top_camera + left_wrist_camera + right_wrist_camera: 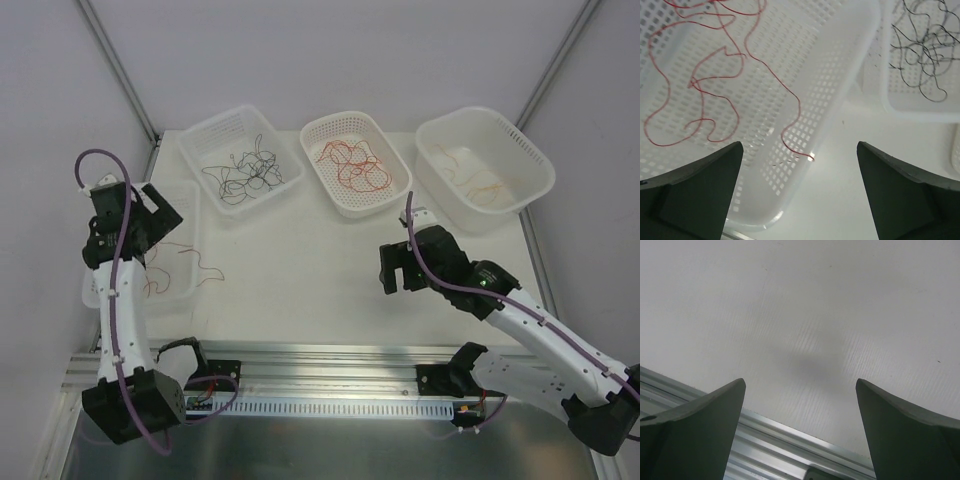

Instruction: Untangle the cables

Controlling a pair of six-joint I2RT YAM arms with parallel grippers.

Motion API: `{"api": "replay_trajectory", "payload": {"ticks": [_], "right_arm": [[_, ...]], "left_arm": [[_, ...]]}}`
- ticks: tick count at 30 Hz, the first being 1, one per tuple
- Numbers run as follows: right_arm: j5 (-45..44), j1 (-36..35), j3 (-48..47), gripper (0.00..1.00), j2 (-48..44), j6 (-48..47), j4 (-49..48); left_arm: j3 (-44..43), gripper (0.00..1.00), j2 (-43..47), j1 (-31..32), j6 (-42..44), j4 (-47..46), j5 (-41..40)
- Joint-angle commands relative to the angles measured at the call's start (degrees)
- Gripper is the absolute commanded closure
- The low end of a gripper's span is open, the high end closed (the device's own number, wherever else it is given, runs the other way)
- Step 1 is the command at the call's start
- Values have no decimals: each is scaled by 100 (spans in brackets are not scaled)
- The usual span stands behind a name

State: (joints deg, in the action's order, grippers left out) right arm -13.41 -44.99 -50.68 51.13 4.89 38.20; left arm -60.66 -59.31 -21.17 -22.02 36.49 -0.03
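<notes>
Cables (355, 165) lie sorted by colour in four white perforated baskets on the table (300, 280). All are hair-thin and limp, lying in loose curls and loops. Black cables (248, 170) sit in the second basket (215, 125), overlapping in a tangle. Red cables (345, 180) are in the third basket (340, 118). Orange cables (478, 182), pale and sparse, are in the rightmost basket (480, 115). Brownish-red cables (700, 85) lie spread in the leftmost basket (840, 75), and one strand trails over its rim onto the table. Left gripper (800, 145) hovers over that basket, jaws wide apart, nothing between them. Right gripper (800, 382) has its jaws wide apart too, empty, over bare table beside the metal rail (790, 437), well apart from every basket.
</notes>
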Motion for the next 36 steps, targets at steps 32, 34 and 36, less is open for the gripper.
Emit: {"api": "replay_trajectory", "payload": {"ticks": [32, 34, 36], "right_arm": [[295, -10, 910, 3, -552, -401, -541], [321, -18, 910, 3, -552, -436, -550], [339, -18, 945, 3, -552, -445, -550]], "left_arm": [[1338, 33, -2173, 4701, -5585, 666, -4101], [1381, 36, -2251, 4701, -5760, 701, -4206], [1382, 39, -2366, 4701, -5796, 693, -4356]]}}
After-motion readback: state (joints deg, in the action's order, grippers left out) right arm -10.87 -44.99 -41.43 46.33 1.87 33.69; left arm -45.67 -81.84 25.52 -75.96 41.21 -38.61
